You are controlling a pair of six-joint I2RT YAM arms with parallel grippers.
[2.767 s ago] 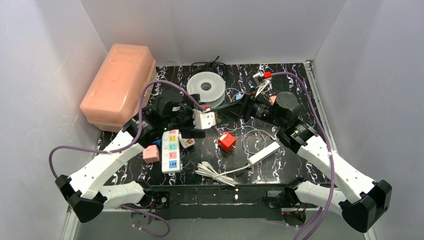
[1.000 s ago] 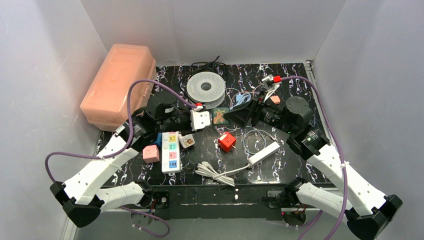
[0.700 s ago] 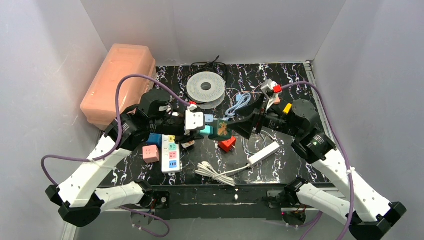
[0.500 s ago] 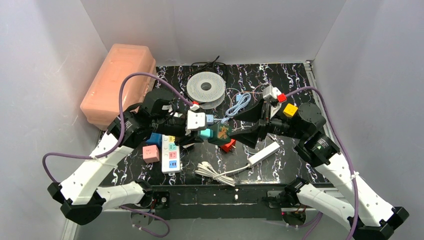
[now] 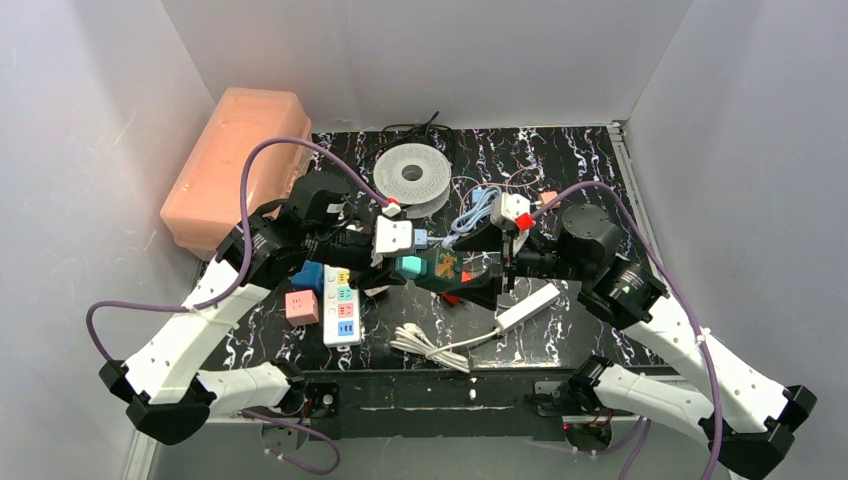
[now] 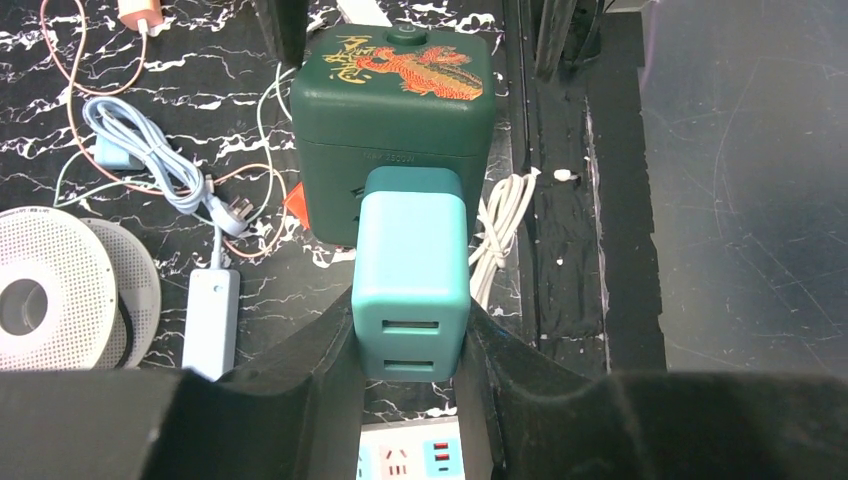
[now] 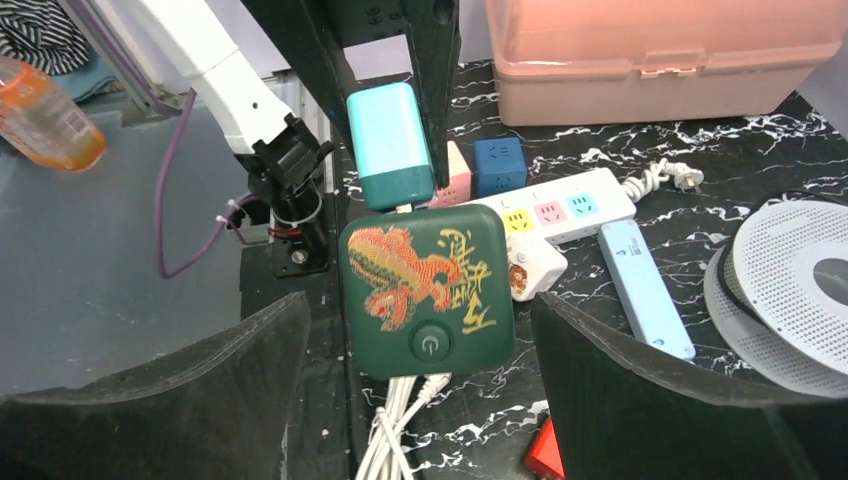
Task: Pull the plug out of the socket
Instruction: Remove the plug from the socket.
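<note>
From the left wrist camera, shows the left gripper [image 6: 410, 335] clenched on a teal plug [image 6: 410, 260], one black finger pressed to each side. Shows the plug's far end butted flat against a dark green socket cube [image 6: 395, 120] straight ahead of the fingers, seated in it, both lifted clear of the black marbled table [image 6: 60, 225]. Reveals two slots in the plug's end facing back toward the wrist. Catches, down past the grip, a white cable bundle [image 6: 500, 235] and a slim white adapter [image 6: 210, 320].

From the right wrist camera, gives the face next to the plugged side: the cube's orange-and-gold dragon and round power button, centred between the fingers of the right gripper [image 7: 422, 320]. Leaves a plain gap on either side of the cube, so spread and released, grasping nothing. Places the plug at the cube's far edge, pinched there by the left fingers. Picks out, farther beyond the fingers, a white power strip [image 7: 560, 215] with coloured outlets, a small blue cube [image 7: 500, 165] and a pink box [image 7: 660, 40].

From overhead, lays out the pose that neither wrist gives: both arms reaching in from the near edge, elbows thrown outward, forearms turned inward to meet nose to nose over the middle of the table, with plug and cube bridging the two grippers.
</note>
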